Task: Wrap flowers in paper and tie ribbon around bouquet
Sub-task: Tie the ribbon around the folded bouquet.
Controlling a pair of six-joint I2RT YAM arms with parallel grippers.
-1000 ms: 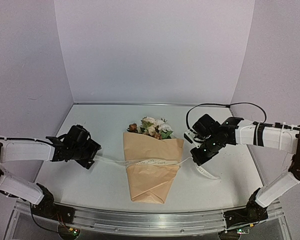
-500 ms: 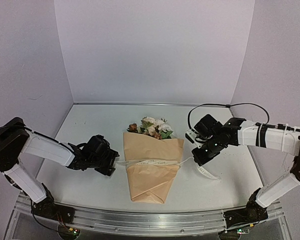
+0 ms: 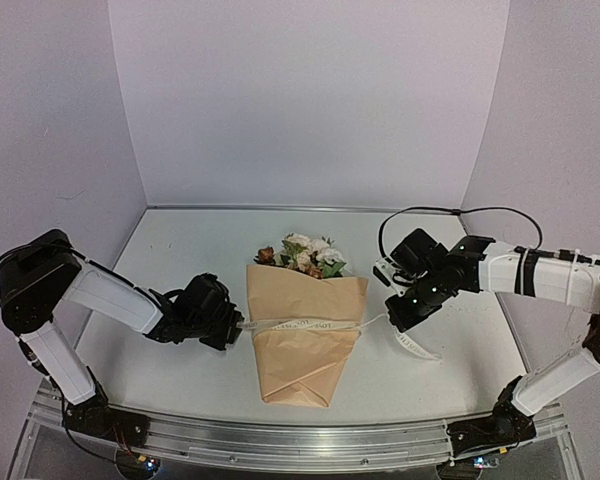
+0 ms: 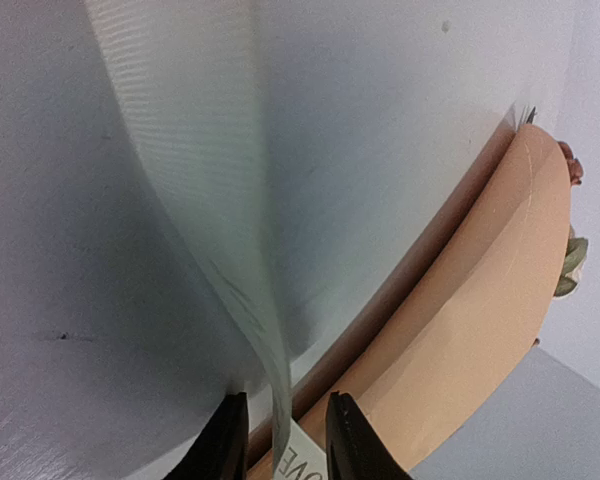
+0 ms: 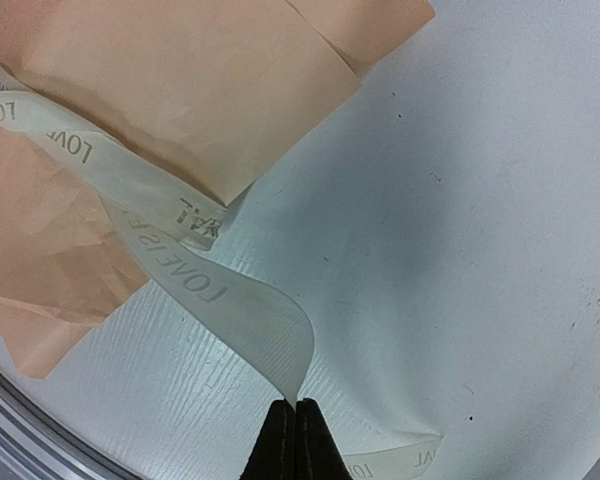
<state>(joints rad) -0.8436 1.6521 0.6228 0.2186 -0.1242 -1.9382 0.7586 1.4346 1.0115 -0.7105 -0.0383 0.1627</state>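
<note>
Shows the bouquet (image 3: 305, 340) flat on the middle of the table (image 3: 180, 260), rose heads toward the far side and paper point toward the near edge. Runs the ribbon (image 3: 302, 325) across the paper waist, leaving 1 end out on each side for tying. Pinches the right end in the right claw (image 3: 395, 318), fully closed on it and holding it off the table. Straddles the left end with the left claw (image 4: 285, 440) just beside the paper's left edge, gap narrow, not clamped yet. Probably needs both ends gripped before crossing them.

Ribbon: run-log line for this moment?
left jaws: apart, ribbon between | right jaws: shut on ribbon | bouquet: wrapped, lying flat | ribbon: across bouquet, untied
</note>
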